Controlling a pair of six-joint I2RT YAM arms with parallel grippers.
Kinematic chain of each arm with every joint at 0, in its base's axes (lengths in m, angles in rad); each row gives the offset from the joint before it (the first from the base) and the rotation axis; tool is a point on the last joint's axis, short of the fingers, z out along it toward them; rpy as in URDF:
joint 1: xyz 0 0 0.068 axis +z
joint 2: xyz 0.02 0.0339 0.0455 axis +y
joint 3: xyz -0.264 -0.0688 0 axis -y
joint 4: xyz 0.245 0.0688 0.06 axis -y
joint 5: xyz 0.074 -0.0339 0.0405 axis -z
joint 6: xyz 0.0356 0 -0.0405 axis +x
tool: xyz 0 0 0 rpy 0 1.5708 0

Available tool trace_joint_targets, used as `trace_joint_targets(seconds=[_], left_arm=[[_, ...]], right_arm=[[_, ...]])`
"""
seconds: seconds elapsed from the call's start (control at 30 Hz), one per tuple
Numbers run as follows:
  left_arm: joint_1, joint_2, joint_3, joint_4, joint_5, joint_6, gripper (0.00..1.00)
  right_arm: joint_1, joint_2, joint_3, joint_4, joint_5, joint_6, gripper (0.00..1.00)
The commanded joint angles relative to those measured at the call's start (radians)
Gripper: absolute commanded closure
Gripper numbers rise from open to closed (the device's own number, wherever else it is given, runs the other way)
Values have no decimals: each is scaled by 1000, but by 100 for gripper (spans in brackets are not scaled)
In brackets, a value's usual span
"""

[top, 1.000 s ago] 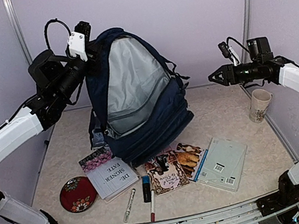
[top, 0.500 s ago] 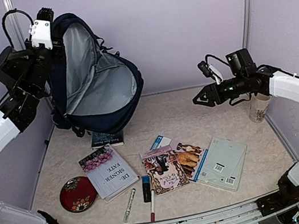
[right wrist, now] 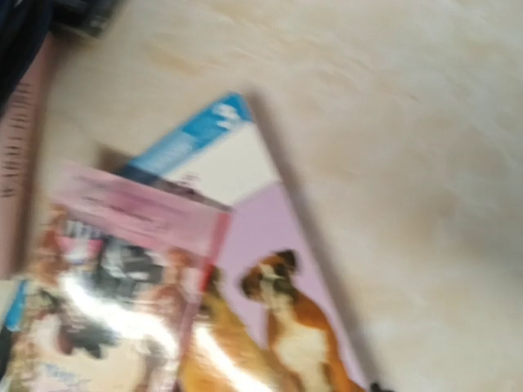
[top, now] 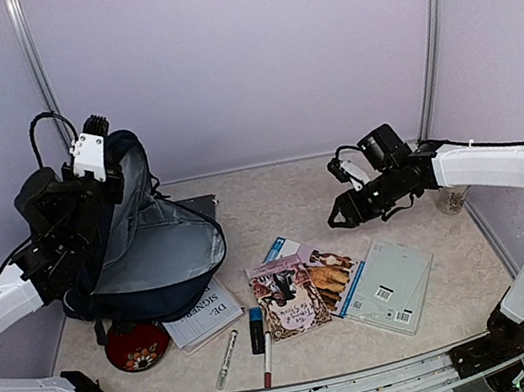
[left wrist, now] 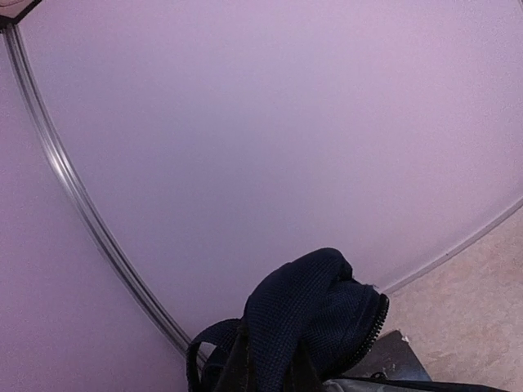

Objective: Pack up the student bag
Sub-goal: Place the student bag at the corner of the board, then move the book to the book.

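The student bag (top: 169, 273), navy blue with its grey lining showing, hangs open at the table's left. My left gripper (top: 113, 156) is shut on the bag's top edge, holding it up. In the left wrist view the bunched navy fabric (left wrist: 319, 310) and a zip fill the bottom of the picture. My right gripper (top: 337, 216) hovers open and empty just above the books in the middle. In the right wrist view, which is blurred, the dog book (right wrist: 286, 327) and a pink-covered book (right wrist: 122, 269) lie below; the fingers are out of sight there.
A white book (top: 208, 319) and a red round dish (top: 134, 347) lie partly under the bag. Markers (top: 257, 331) lie near the front edge, a pale blue notebook (top: 392, 287) to the right, a mug (top: 451, 200) behind my right arm, a dark book (top: 198, 205) behind the bag.
My left arm has swung the bag from the table's middle to the left and lowered it over the white book and dish. My right gripper has moved left and down toward the books.
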Motion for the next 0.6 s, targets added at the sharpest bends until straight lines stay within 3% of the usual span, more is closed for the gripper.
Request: trace_joint_targets(seconds=[0.0, 0.13, 0.23, 0.43, 0.57], left_arm=[[0, -74, -37, 124, 48, -139, 100], [0, -92, -47, 113, 35, -178, 100], [0, -90, -35, 91, 3, -173, 100], [5, -94, -73, 74, -31, -220, 100], [13, -116, -100, 59, -22, -267, 100]], right_arm=[[6, 46, 4, -104, 150, 16, 40], [11, 64, 0, -107, 126, 19, 29], [69, 69, 0, -63, 114, 49, 28], [273, 183, 39, 283, -178, 175, 31], [298, 324, 113, 471, -289, 340, 31]])
